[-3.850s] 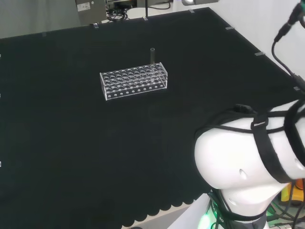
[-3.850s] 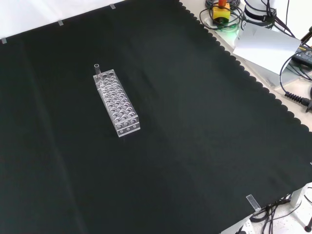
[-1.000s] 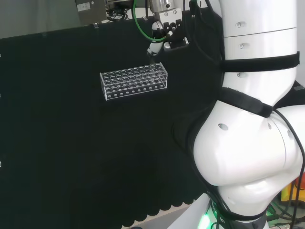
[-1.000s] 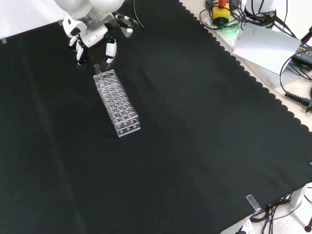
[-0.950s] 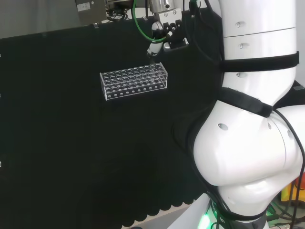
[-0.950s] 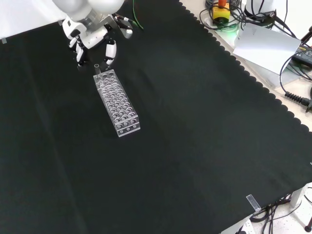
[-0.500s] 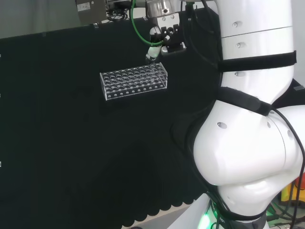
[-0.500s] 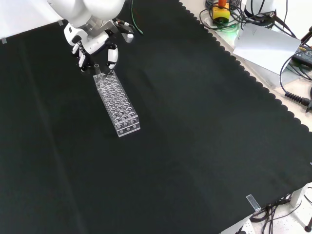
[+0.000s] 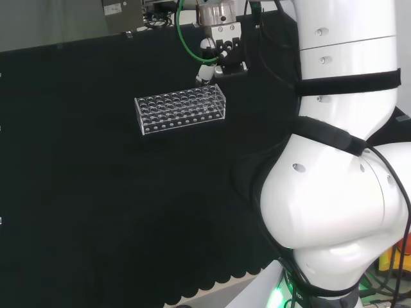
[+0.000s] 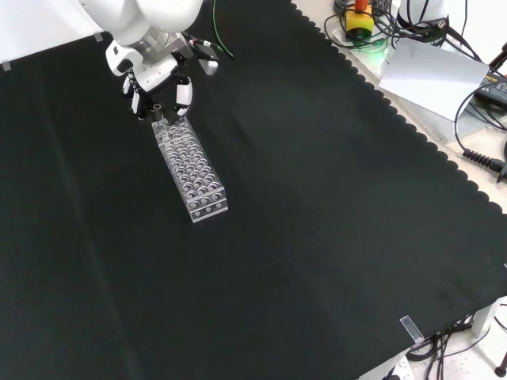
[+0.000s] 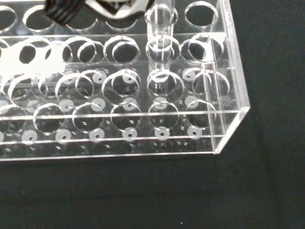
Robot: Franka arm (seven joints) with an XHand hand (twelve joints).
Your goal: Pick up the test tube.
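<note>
The test tube (image 11: pixel 161 38), a slim clear cylinder, stands upright in an end hole of the clear plastic rack (image 10: pixel 190 168) on the black-clothed desk (image 10: pixel 317 198). The robot hand (image 10: pixel 158 83) hangs over it, fingers spread either side, holding nothing. A skewed closure might tip the light rack or slip off the smooth tube.

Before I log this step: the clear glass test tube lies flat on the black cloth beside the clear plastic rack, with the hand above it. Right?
No. The clear glass test tube stands upright in a hole of the clear plastic rack, as the wrist view shows. The hand is above it.
</note>
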